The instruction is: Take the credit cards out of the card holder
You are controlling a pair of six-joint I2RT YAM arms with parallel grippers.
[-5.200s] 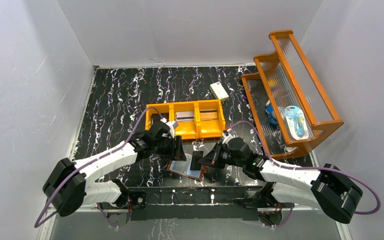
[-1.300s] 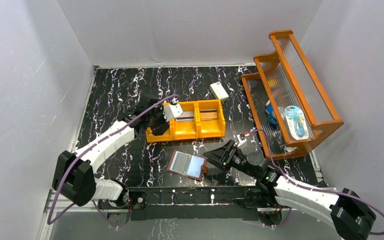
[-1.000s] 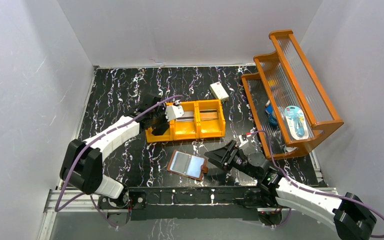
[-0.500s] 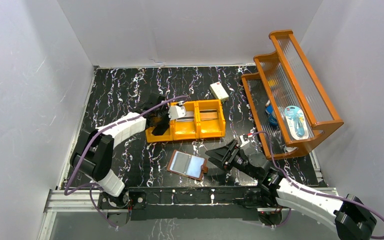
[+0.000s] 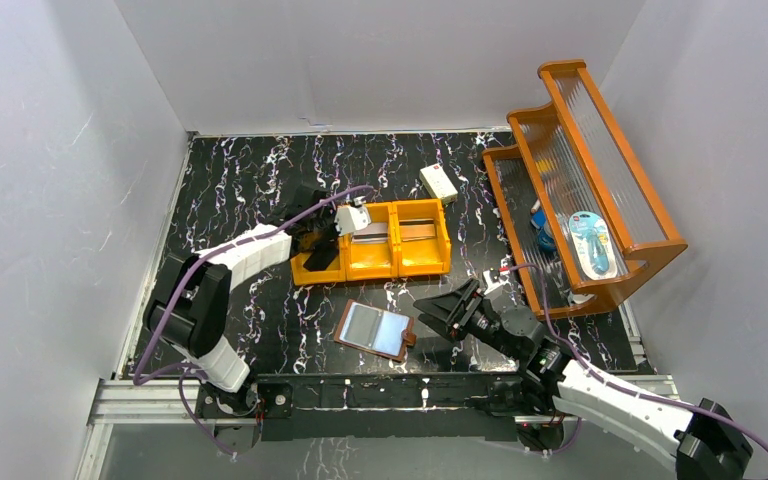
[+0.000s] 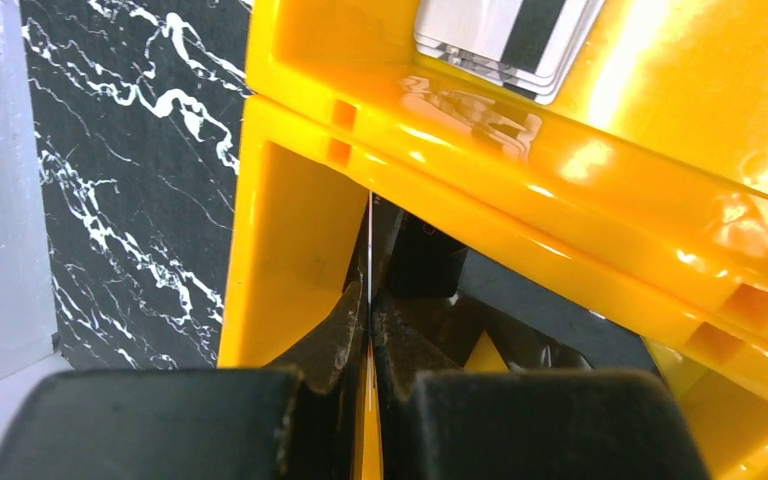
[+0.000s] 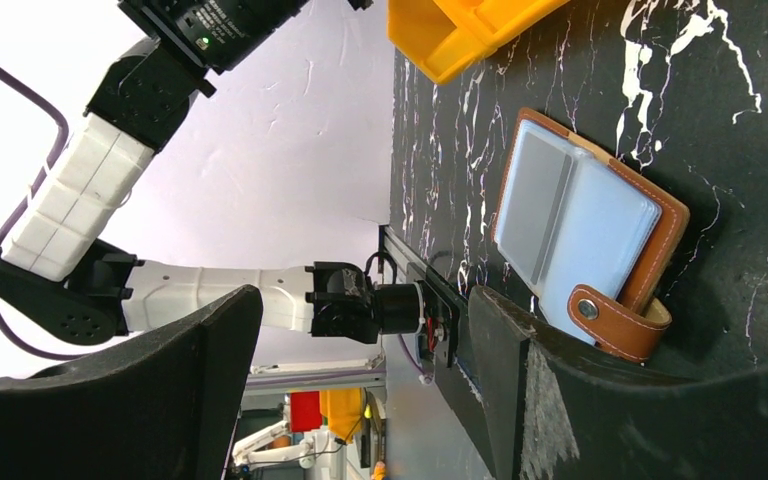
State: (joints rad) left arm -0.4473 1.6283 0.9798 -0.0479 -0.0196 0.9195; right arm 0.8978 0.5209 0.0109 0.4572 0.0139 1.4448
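The card holder lies open on the black marble table, brown leather outside, pale blue-grey faces up, its snap tab toward my right gripper. My right gripper hovers just right of it, open and holding nothing. My left gripper is over the left compartment of the orange tray, shut on a thin credit card seen edge-on. More credit cards lie in the middle compartment, and one lies in the right compartment.
A cream-white box lies behind the tray. An orange ribbed shelf rack with blue items stands along the right side. White walls close in on the left, back and right.
Both grippers were at the card holder five seconds ago. The left one has gone to the tray's left compartment; the right one has backed off to the right. Little moved in the last second.
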